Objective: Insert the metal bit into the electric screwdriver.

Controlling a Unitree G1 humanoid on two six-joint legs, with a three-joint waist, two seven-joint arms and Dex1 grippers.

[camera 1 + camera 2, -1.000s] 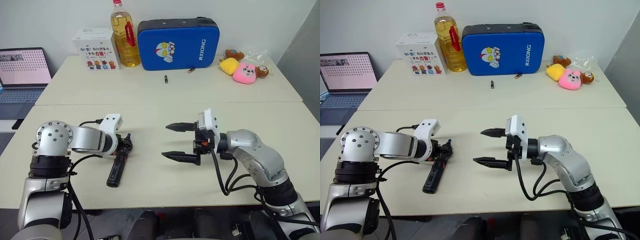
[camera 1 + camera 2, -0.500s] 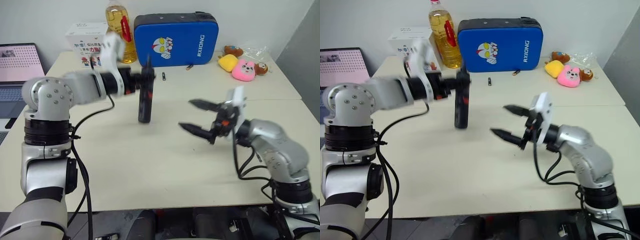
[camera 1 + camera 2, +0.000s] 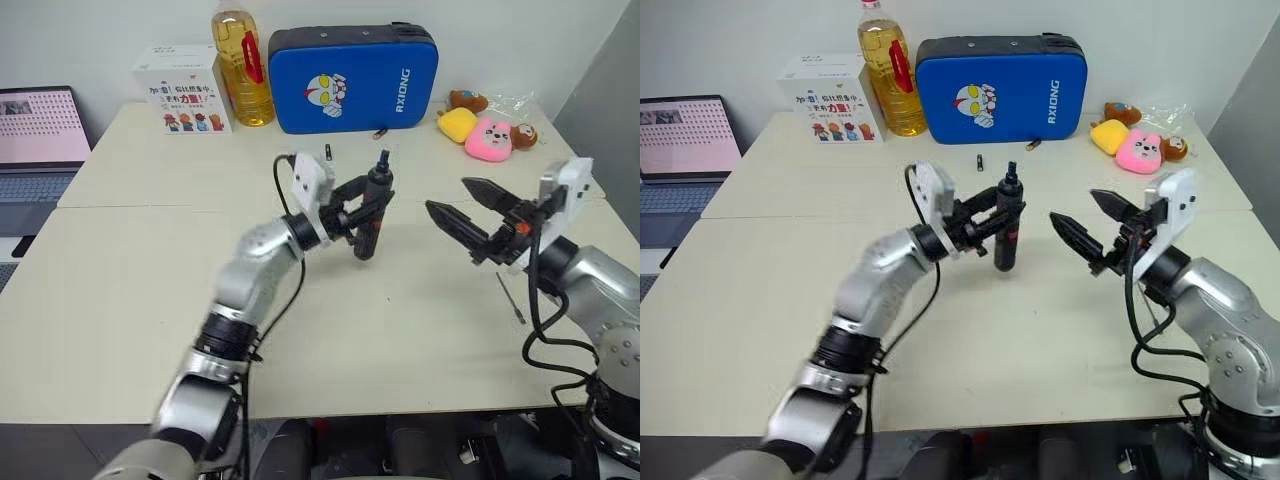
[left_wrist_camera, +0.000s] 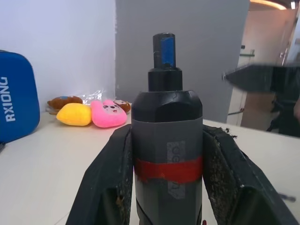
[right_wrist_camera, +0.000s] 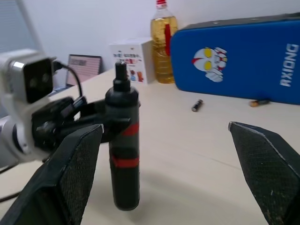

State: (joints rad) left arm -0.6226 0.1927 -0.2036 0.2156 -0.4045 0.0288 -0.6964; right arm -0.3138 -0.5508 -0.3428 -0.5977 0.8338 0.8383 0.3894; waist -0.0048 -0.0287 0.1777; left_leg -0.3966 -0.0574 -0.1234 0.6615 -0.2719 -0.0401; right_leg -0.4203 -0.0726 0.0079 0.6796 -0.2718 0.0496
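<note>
Since the earlier frame the left pincer (image 3: 362, 213) has swung from the counter's left side to its middle, carrying the electric screwdriver (image 3: 372, 215) with it, and the right pincer (image 3: 468, 211) has drawn off to the right. At far left a laptop (image 3: 38, 125) sits beside the counter (image 3: 150, 290). Along the back stand a white box (image 3: 182, 90), an oil bottle (image 3: 237, 62) and a blue case (image 3: 352, 78), with a short dark bit (image 3: 327, 153) and a brass piece (image 3: 380, 132) lying before the case. The left pincer is clamped on the screwdriver's black body at its red band, holding it upright above the counter, socket end up. The right pincer stands wide with nothing in it, facing the screwdriver across a gap. The metal bit (image 3: 510, 298), a thin grey rod, lies flat on the counter below the right arm. Plush toys (image 3: 484, 131) rest at the back right.
</note>
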